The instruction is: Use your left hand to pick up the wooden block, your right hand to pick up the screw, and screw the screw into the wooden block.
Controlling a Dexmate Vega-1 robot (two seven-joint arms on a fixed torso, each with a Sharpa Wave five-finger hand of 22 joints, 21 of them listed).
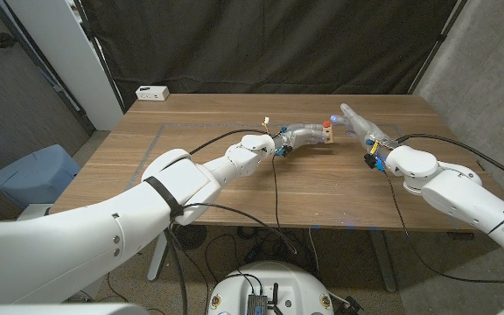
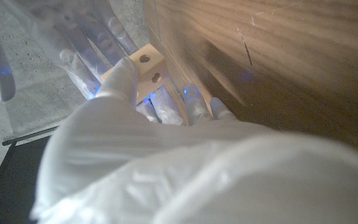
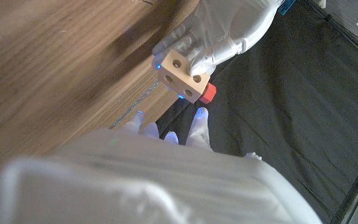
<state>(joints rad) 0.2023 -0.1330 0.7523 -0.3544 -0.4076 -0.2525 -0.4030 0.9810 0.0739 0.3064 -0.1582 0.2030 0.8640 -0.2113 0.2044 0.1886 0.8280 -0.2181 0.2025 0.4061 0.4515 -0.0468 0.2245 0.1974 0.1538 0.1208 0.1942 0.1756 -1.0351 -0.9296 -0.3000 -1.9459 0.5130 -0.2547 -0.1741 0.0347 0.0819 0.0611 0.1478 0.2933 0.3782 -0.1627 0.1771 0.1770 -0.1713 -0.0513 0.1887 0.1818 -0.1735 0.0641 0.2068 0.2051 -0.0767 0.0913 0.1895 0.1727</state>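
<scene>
Open tabletop (image 1: 199, 157) spans frame centre; my left hand (image 1: 300, 136) grips the wooden block (image 1: 328, 132), red screw (image 1: 326, 123) fitted; my right hand (image 1: 359, 122) extends spread, just right.

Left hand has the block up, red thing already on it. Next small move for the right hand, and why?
Probably ease the right hand toward the red screw and close fingers on its head to turn it. The left hand holds the wooden block off the table, the screw sits against the block's side, and the right hand looks empty, fingers extended.
</scene>
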